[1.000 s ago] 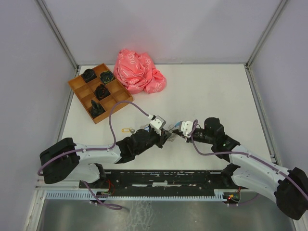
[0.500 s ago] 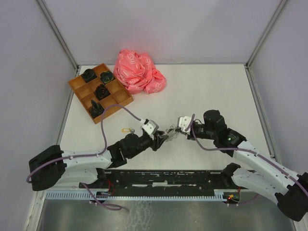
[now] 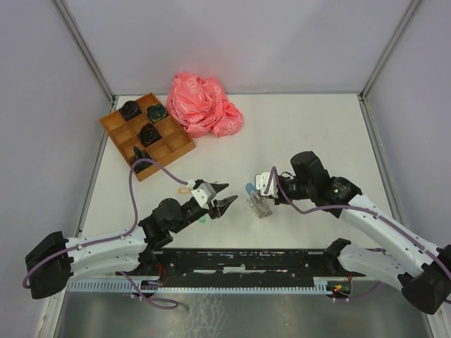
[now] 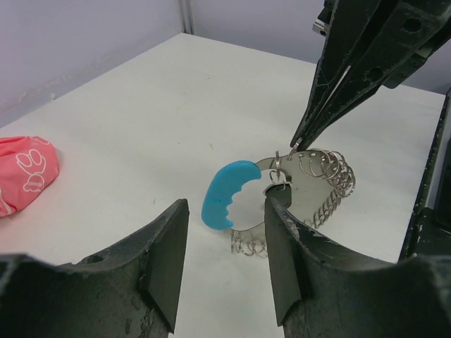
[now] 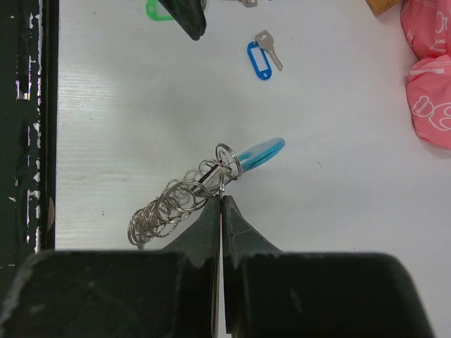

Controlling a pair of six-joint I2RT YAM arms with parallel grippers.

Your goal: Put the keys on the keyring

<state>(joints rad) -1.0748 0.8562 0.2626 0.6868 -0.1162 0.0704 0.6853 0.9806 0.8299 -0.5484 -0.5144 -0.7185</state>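
The keyring (image 5: pixel 169 208), a loop of silver rings with a light blue segment (image 5: pixel 261 151), hangs from my right gripper above the table. It also shows in the top view (image 3: pixel 258 204) and the left wrist view (image 4: pixel 320 184). My right gripper (image 5: pixel 221 196) is shut on one small ring at the loop's top; the top view shows it too (image 3: pixel 262 191). My left gripper (image 4: pixel 225 205) is open and empty, a short way left of the keyring (image 3: pixel 224 197). A blue-tagged key (image 5: pixel 261 60) and a green tag (image 5: pixel 158 8) lie beyond the keyring. A yellow-tagged key (image 3: pixel 185 189) lies further left.
A brown compartment tray (image 3: pixel 180 141) with black objects sits at the back left. A crumpled pink bag (image 3: pixel 203 105) lies behind it, also at the right wrist view's edge (image 5: pixel 430 70). The black base rail (image 3: pixel 239 257) runs along the near edge.
My left gripper has drawn back to the left, away from the keyring, and now stands open. My right gripper has kept hold of the keyring and shifted slightly upward.
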